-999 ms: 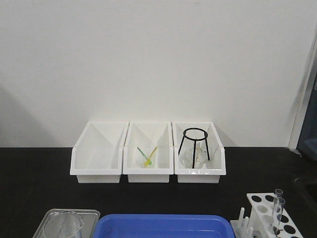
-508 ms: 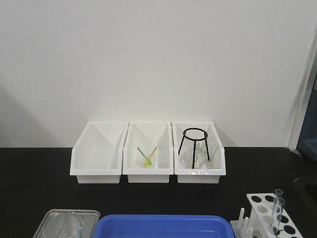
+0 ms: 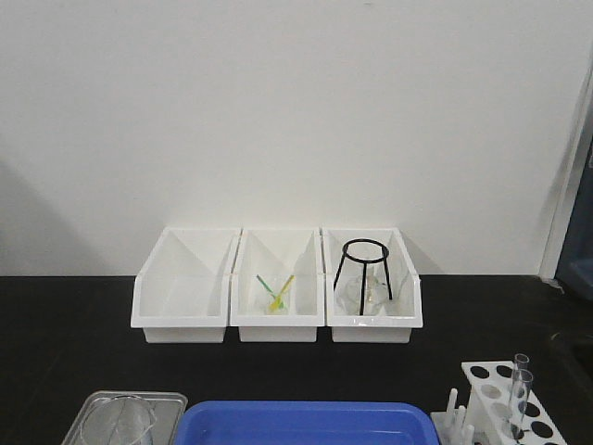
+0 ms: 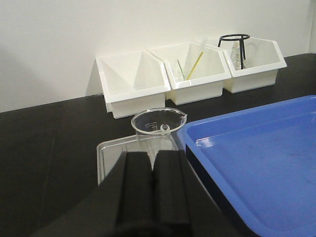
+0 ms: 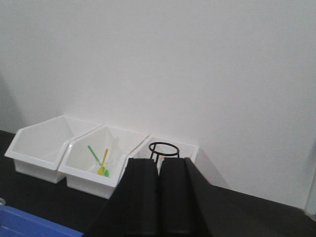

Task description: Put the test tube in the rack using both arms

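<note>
Both claws show only in their own wrist views: the left gripper (image 4: 152, 160) and the right gripper (image 5: 158, 168) each have jaws pressed together on nothing. Only the front view shows the rack (image 3: 505, 406), at the table's (image 3: 65, 334) near right corner, with two tubes (image 3: 520, 394) standing in it. Three bins (image 3: 278, 329) sit by the wall: left bare, middle with green and yellow sticks (image 3: 276, 293), right with a black ring stand (image 3: 363, 267). A beaker (image 4: 158, 124) stands in a grey tray (image 4: 111, 153) beside the blue tray (image 4: 256, 163).
</note>
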Controlling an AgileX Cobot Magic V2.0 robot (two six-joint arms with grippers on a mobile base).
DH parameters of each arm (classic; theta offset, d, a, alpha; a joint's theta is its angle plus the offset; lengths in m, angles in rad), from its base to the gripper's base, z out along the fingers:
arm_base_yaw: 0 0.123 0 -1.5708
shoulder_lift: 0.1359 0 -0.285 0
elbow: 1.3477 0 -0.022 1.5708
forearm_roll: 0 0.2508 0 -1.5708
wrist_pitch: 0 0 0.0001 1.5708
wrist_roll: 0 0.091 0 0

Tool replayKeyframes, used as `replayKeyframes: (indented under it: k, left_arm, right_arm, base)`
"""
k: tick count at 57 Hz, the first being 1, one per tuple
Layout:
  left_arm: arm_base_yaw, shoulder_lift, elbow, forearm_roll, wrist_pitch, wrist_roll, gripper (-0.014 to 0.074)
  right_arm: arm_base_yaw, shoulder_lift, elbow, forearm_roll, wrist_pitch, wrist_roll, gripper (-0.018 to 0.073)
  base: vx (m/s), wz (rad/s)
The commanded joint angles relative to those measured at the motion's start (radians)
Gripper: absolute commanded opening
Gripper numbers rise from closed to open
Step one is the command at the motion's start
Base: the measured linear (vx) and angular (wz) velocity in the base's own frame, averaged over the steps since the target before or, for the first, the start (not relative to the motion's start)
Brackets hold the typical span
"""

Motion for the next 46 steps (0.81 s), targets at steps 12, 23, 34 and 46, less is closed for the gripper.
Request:
replayKeyframes:
  k: [12, 23, 34, 46]
  left_arm:
    - [-0.001, -0.005, -0.021, -0.010, -0.078, -0.002, -0.0007]
    - [-0.001, -0.005, -0.021, -0.010, -0.078, -0.002, -0.0007]
    - [-0.001, -0.005, -0.021, -0.010, -0.078, -0.002, -0.0007]
    - [-0.001, -0.005, -0.021, -0.010, -0.078, -0.002, -0.0007]
  right_arm:
    - [0.104, -0.094, -0.031, 0.274, 0.351, -0.133, -0.0011]
    - [0.104, -0.098, -0.031, 0.538, 0.450, -0.515, -0.0011]
    - [0.101, -0.100, -0.008, 0.649, 0.407, -0.718, -0.0011]
    - [0.055, -0.172, 0.229, 0.722, 0.094, -0.742, -0.0011]
  base:
    - [0.00, 0.00]
    - [0.00, 0.00]
    - [0.00, 0.00]
    - [0.00, 0.00]
